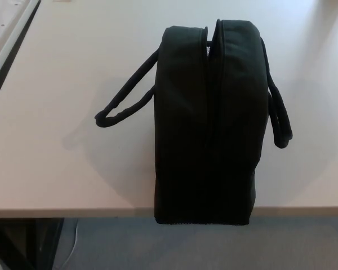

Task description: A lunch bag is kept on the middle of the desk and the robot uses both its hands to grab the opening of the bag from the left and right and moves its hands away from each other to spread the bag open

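Stood upright on a pale desk [56, 140] — a black lunch bag [211, 124], seen from above, roughly at the middle of the visible desktop and reaching right to the near edge, its bottom end just overhanging that edge. Ran from far end to near end along the top, a zip seam [207, 112]; parted slightly at the far end, where a narrow gap with a sliver of pale lining showed, and otherwise lay closed, the two sides pressed together. Drooped outward to the left and rested on the desk, a looped carry handle [127, 101]; hung down the right side, a second handle [279, 118], its loop close against the bag's wall. Lay under the left handle and beside the bag, a soft shadow.

Showed no part of either robot hand anywhere in the head view — so nothing to say of finger spread or hold. Touched by nothing, the bag's opening.

Below the desk edge, grey floor [158, 247]; at the far left, a dark gap beside a white surface [5, 28].
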You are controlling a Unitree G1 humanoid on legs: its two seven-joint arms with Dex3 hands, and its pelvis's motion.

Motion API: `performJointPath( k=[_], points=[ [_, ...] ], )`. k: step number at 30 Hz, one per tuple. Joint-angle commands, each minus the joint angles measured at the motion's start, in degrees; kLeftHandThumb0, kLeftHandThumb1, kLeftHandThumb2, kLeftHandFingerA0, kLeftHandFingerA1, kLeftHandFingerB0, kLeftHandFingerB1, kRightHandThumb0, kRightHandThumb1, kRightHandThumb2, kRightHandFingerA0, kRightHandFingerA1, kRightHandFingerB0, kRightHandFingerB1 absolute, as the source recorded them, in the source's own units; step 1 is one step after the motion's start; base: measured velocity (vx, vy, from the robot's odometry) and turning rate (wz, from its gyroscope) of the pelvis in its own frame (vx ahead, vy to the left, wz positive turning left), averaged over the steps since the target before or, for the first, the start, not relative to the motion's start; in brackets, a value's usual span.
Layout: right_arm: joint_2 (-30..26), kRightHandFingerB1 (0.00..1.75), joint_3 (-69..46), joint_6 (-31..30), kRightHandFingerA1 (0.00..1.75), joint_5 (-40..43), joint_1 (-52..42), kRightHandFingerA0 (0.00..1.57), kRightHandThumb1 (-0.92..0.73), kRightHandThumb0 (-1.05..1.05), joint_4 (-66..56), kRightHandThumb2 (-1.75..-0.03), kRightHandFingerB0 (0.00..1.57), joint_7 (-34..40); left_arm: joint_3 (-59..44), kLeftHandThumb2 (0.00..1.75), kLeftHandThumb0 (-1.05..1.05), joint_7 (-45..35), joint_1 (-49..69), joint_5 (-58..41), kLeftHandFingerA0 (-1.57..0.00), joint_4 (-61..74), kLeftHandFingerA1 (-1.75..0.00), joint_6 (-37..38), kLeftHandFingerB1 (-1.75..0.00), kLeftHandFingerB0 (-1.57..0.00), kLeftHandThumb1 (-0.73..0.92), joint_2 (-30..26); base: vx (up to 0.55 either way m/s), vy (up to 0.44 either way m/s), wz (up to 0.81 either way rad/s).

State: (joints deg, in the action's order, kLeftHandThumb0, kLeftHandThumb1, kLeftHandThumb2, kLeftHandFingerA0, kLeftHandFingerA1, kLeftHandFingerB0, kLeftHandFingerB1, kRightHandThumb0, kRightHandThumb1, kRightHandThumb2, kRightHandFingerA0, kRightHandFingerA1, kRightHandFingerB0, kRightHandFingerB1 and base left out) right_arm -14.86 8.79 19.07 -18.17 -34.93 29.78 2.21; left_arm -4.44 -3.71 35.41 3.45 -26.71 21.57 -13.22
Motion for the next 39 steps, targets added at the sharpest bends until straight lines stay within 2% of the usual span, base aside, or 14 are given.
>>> performJointPath(
  k=[1, 3, 9, 10, 15, 17, 20, 25, 26, 28, 33, 34, 38, 39],
  points=[
    [-5.65, 0.26, 1.48, 25.71, 0.46, -7.51, -9.34, 0.41, -0.73, -0.56, -10.39, -0.62, 0.16, 9.16, -4.96, 0.63, -0.42, -8.16, 9.58, -10.74, -0.46, 13.25, -0.38, 26.87, -0.3, -0.23, 0.78, -4.5, 0.0, 0.0, 0.0],
    [-4.32, 0.34, -0.75, 25.34, 0.42, -11.15, -10.45, 0.1, -0.56, -0.46, -12.43, -0.71, 0.11, 16.52, -6.24, 0.91, -0.14, -7.17, 9.67, -11.38, -0.32, 13.43, -0.55, 27.38, -0.47, -0.1, 0.46, -3.43, 0.0, 0.0, 0.0],
    [-1.84, 0.26, -5.83, 27.1, 0.35, -10.65, -9.27, 0.12, -0.58, -0.29, -12.87, -0.57, 0.15, 23.32, -12.21, 0.91, 0.08, -0.09, 8.87, -8.17, -0.22, 14.53, -0.51, 34.06, -0.46, -0.07, 0.46, -0.56, 0.0, 0.0, 0.0],
    [-2.01, 0.27, -7.53, 27.68, 0.34, -9.82, -8.71, 0.09, -0.55, -0.28, -13.16, -0.58, 0.15, 23.77, -14.44, 0.63, 0.21, 1.98, 7.97, -6.77, -0.28, 14.66, -0.33, 35.95, -0.29, -0.18, 0.63, -0.02, 0.0, 0.0, 0.0],
    [-5.47, 0.27, -16.71, 27.03, 0.34, -6.87, -2.93, 0.1, -0.54, -0.26, -15.62, -0.57, 0.14, 24.51, -29.9, 0.59, 0.16, 11.84, -1.23, 5.32, -0.28, 14.88, -0.35, 44.66, -0.3, -0.2, 0.59, -1.47, 0.0, 0.0, 0.0],
    [-6.99, 0.27, -19.02, 27.89, 0.34, -6.91, -0.33, 0.11, -0.55, -0.26, -14.97, -0.57, 0.16, 25.19, -31.94, 0.89, 0.07, 12.11, -3.26, 5.54, -0.23, 15.62, -0.52, 43.8, -0.46, -0.09, 0.43, -3.04, 0.0, 0.0, 0.0],
    [-12.91, 0.29, -25.0, 22.53, 0.38, -2.05, 7.35, 0.12, -0.53, -0.22, -19.01, -0.55, 0.12, 19.51, -36.21, 0.62, 0.21, 15.25, -14.39, 8.27, -0.53, 16.86, -0.46, 39.65, -0.35, -0.28, 0.55, -10.26, 0.0, 0.0, 0.0],
    [-23.65, 0.34, -25.63, 24.2, 0.34, -4.18, 24.04, 0.27, -0.49, -0.23, -14.1, -0.58, 0.24, 15.91, -33.43, 0.87, 0.13, 18.11, -30.82, 16.93, -0.25, 8.34, -0.53, 38.81, -0.51, -0.21, 0.38, -21.91, 0.0, 0.0, 0.0],
    [-25.18, 0.49, -25.1, 23.7, 0.54, -6.74, 26.75, 0.25, -0.34, -0.16, -14.08, -0.84, 0.12, 16.49, -32.33, 0.87, 0.1, 21.12, -32.89, 21.82, -0.25, 8.32, -0.53, 37.05, -0.49, -0.17, 0.38, -23.58, 0.0, 0.0, 0.0],
    [-28.23, 0.3, -23.6, 21.18, 0.32, -11.52, 32.84, 0.29, -0.5, -0.2, -15.25, -0.56, 0.21, 16.59, -28.13, 0.57, 0.02, 30.28, -38.22, 33.0, -0.3, 6.67, -0.3, 34.57, -0.29, -0.22, 0.59, -27.44, 0.0, 0.0, 0.0],
    [-31.2, 0.29, -17.27, 18.98, 0.33, -14.66, 49.22, 0.29, -0.52, -0.13, -12.03, -0.55, 0.21, 12.17, -18.48, 0.56, 0.21, 36.92, -50.89, 42.25, -0.28, 5.32, -0.31, 35.77, -0.31, -0.22, 0.47, -29.21, 0.0, 0.0, 0.0],
    [-30.98, 0.29, -16.0, 17.98, 0.33, -14.91, 52.07, 0.29, -0.52, -0.16, -11.95, -0.56, 0.2, 10.51, -16.72, 0.89, 0.09, 36.85, -53.03, 43.12, -0.13, 5.68, -0.48, 35.29, -0.45, -0.04, 0.39, -28.74, 0.0, 0.0, 0.0],
    [-30.47, 0.29, -12.37, 15.67, 0.33, -17.62, 59.39, 0.3, -0.52, -0.2, -10.98, -0.56, 0.18, 8.14, -12.16, 0.62, 0.03, 34.47, -58.09, 44.25, -0.27, 6.88, -0.32, 34.93, -0.31, -0.12, 0.61, -27.4, 0.0, 0.0, 0.0],
    [-30.3, 0.29, -10.36, 16.19, 0.33, -18.62, 62.9, 0.28, -0.52, -0.18, -9.23, -0.56, 0.18, 6.79, -9.57, 0.96, 0.01, 33.62, -60.08, 45.86, -0.14, 7.91, -0.49, 34.91, -0.47, -0.04, 0.45, -26.65, 0.0, 0.0, 0.0]
  ],
)
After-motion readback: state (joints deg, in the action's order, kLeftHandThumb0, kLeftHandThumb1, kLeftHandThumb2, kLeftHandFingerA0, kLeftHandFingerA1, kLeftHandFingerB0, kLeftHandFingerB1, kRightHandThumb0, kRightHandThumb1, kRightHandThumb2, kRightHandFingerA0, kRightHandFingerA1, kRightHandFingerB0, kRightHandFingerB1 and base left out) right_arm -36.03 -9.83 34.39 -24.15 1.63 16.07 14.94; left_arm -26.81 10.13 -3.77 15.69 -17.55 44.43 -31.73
